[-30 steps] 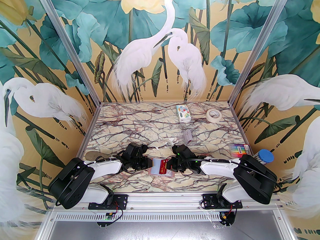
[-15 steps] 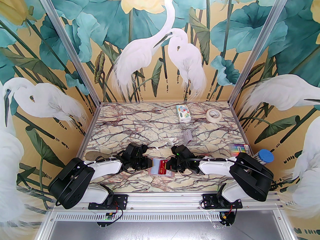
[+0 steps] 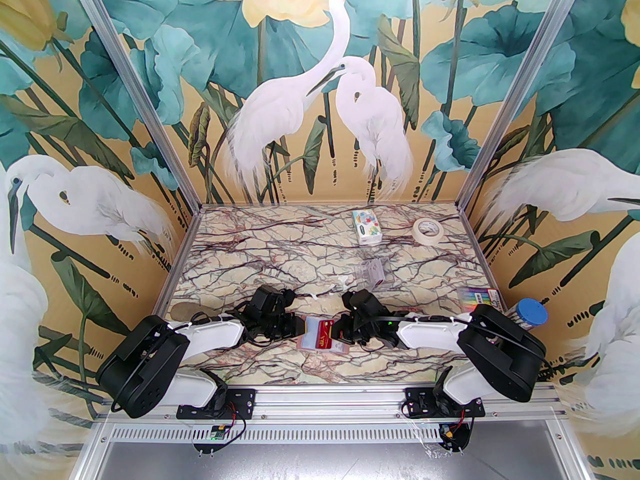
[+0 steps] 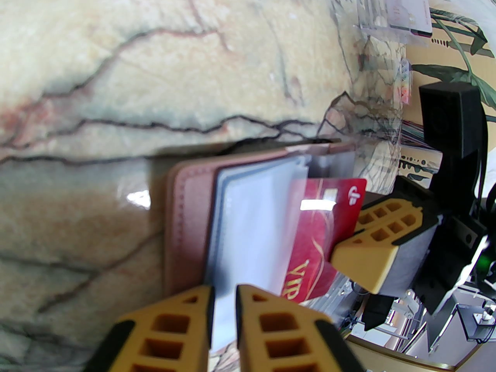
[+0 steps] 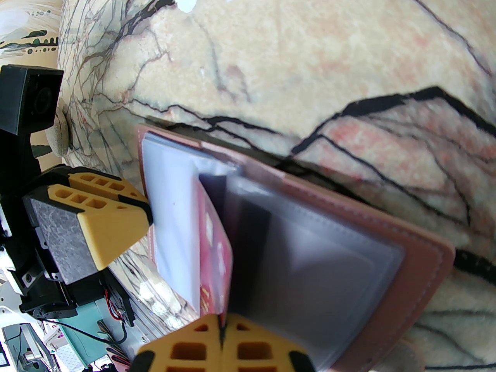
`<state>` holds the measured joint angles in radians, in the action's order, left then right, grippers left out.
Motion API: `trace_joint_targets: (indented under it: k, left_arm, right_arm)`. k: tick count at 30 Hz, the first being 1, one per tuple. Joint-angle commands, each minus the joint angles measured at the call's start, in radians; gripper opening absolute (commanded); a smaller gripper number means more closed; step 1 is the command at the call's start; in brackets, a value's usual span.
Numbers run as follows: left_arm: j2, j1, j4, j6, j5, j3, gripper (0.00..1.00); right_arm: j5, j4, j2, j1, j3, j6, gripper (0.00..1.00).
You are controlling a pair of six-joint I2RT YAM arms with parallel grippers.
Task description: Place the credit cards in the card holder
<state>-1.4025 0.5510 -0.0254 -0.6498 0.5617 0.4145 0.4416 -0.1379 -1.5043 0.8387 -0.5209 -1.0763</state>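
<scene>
Now your left claw [image 4: 224, 298] pinches a clear sleeve [image 4: 252, 227] of the open pink card holder [image 4: 182, 215], lying on the surface [image 4: 155, 72] between both claws. Your right claw [image 5: 223, 333] pinches the red VIP card [image 5: 215, 246], partly in a sleeve.

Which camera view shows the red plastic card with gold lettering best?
The left wrist view: the red plastic card faces the camera, its gold lettering readable. The right wrist view shows the card nearly edge-on; the top view, small.
</scene>
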Motion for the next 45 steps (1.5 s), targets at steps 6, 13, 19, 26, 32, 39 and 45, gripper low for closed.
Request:
trace_joint_targets:
  k: [6,13,19,26,32,39,45]
  left_arm:
    - [-0.013,0.007,0.047,0.024,-0.038,-0.005,0.18]
    - [-0.013,0.007,0.042,0.024,-0.039,-0.009,0.18]
    - [-0.013,0.007,0.045,0.026,-0.037,-0.007,0.18]
    - [-0.013,0.007,0.047,0.027,-0.038,-0.008,0.18]
    - [-0.013,0.007,0.047,0.027,-0.037,-0.008,0.17]
    - [-0.012,0.007,0.05,0.03,-0.038,-0.006,0.17]
    - [-0.013,0.007,0.048,0.028,-0.039,-0.008,0.17]
  right_arm:
    - [-0.02,0.141,0.016,0.008,-0.052,0.059,0.16]
    - [-0.042,0.226,0.04,0.007,-0.091,0.084,0.26]
    - [-0.082,0.315,0.065,0.008,-0.133,0.108,0.29]
    - [-0.109,0.409,0.054,0.008,-0.202,0.09,0.29]
    - [-0.119,0.454,0.002,0.008,-0.237,0.068,0.29]
    - [-0.119,0.464,-0.023,0.01,-0.247,0.053,0.3]
    - [-0.115,0.468,-0.033,0.014,-0.251,0.046,0.3]
